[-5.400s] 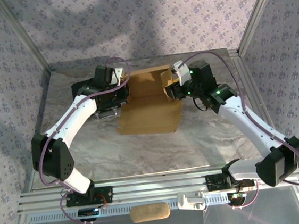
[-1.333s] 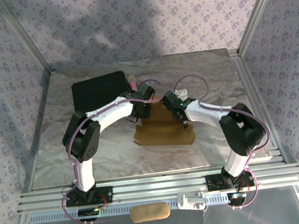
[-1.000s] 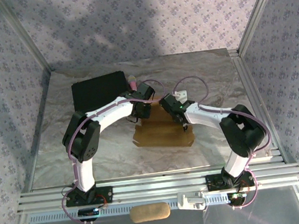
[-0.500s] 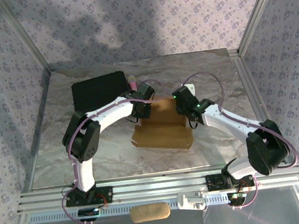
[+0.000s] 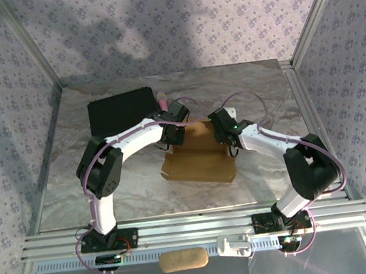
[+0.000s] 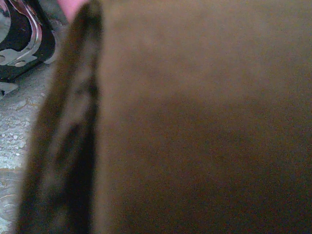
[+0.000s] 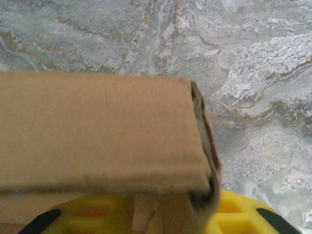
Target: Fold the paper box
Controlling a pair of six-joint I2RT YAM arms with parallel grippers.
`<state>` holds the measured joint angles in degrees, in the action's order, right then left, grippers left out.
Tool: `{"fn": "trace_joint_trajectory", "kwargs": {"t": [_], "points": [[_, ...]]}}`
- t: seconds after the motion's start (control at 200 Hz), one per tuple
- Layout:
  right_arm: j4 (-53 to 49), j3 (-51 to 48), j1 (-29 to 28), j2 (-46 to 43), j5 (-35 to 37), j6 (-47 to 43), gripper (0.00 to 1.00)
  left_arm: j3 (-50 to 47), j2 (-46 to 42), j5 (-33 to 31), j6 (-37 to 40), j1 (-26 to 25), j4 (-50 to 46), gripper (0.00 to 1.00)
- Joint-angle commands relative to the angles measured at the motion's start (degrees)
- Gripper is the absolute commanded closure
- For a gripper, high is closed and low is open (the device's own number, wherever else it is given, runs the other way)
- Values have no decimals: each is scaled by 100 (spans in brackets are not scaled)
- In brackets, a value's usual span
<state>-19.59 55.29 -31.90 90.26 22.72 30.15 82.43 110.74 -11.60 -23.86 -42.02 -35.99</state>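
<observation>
Top external: paper box (image 5: 199, 165) lies 9-to-3 o'clock between left gripper (image 5: 172, 141), clenched at 10 o'clock, and right gripper (image 5: 229, 148) at 2, grip unclear.

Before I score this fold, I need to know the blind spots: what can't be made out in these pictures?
- Left gripper: top view, its own wrist covers the jaws; left wrist view, blurred paper box against the lens, so no grip can be confirmed.
- Right gripper: right wrist view, the paper box covers most of its yellow fingers; jaw gap unclear.
- Pink item behind the left arm: top view, mostly hidden, too small.
</observation>
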Motion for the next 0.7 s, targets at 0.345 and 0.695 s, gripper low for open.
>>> {"fn": "trace_joint_trajectory", "kwargs": {"t": [0.345, 0.695], "points": [[-600, 421, -263, 656, 1538, 510, 100, 194, -17, -191, 152, -112, -252, 100], [-1326, 584, -663, 867, 2578, 931, 100, 150, -62, -238, 79, -117, -362, 100]]}}
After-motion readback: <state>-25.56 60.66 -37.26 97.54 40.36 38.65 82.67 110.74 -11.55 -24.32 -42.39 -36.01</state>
